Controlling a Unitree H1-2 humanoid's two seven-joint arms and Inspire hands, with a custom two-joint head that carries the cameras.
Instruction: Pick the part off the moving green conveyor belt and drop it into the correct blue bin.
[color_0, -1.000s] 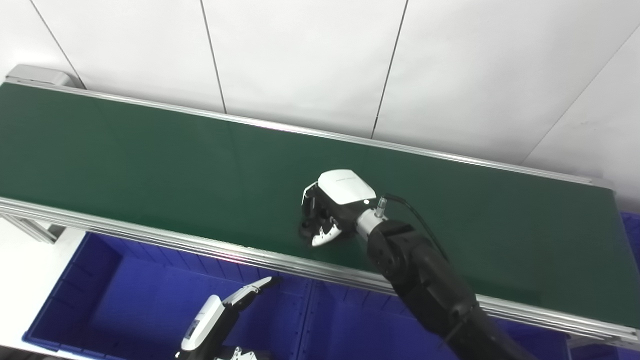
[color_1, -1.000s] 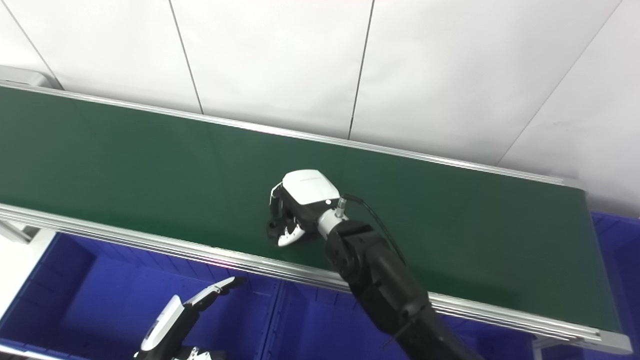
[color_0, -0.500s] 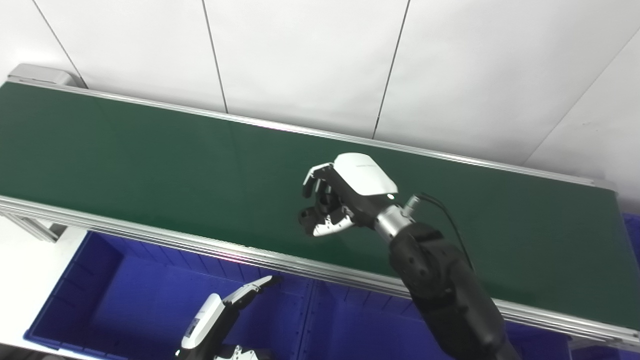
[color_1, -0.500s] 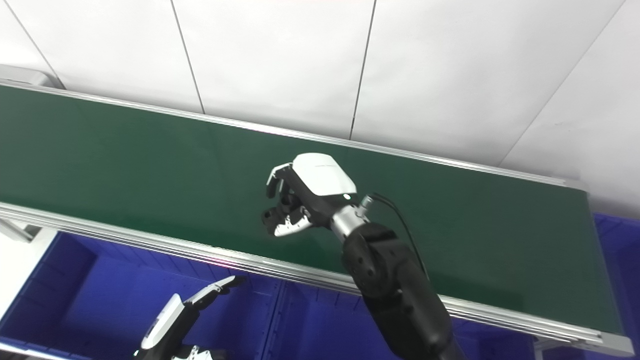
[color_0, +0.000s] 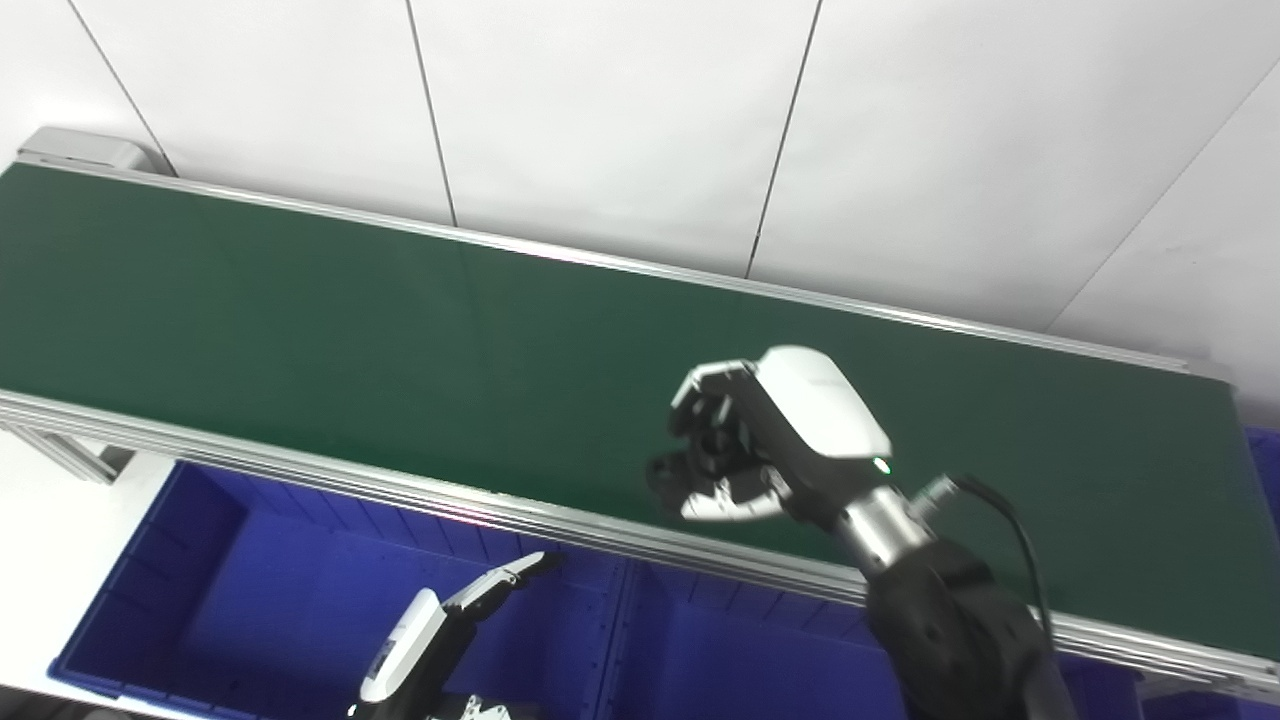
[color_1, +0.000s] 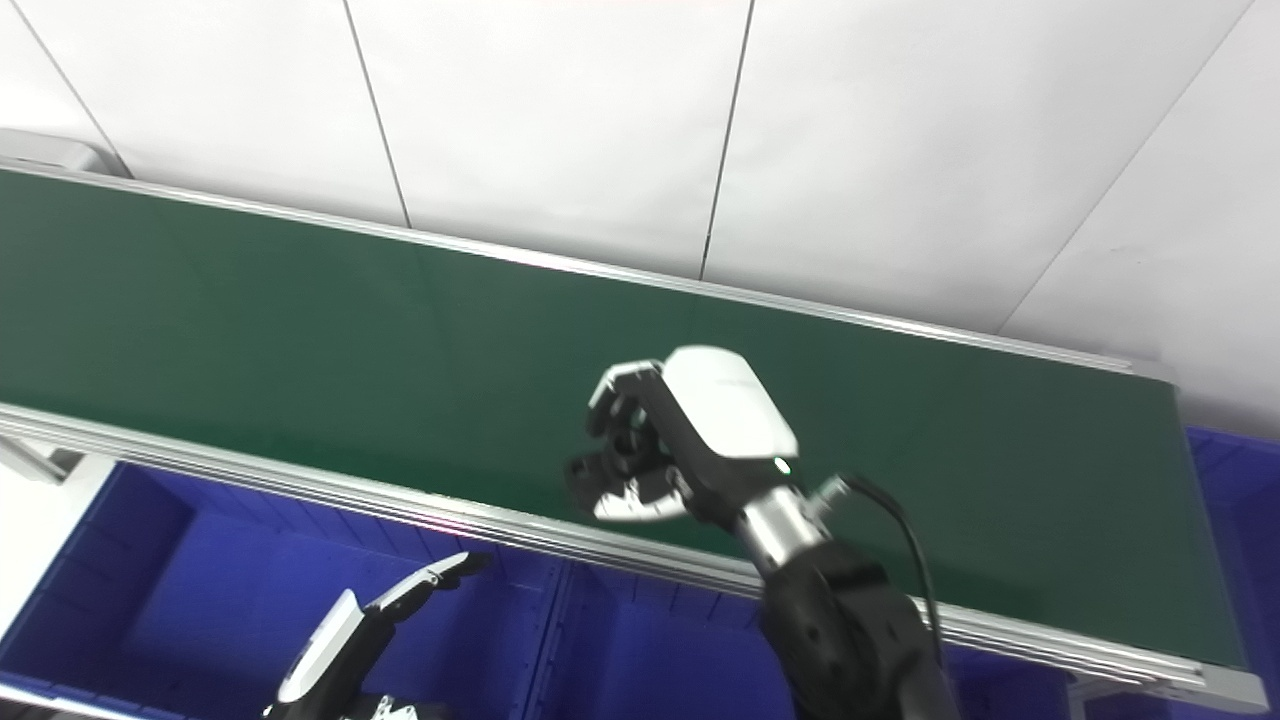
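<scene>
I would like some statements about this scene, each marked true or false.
1. The right robot hand is curled shut around a small dark part. True.
2. The right robot hand rests flat on the green conveyor belt. False: it is lifted above the belt, near its front rail.
3. The left robot hand is over a blue bin. True.
4. The left robot hand holds the part. False: it holds nothing, and its fingers are extended.
5. Several other parts lie on the belt. False: no other part shows on it.
</scene>
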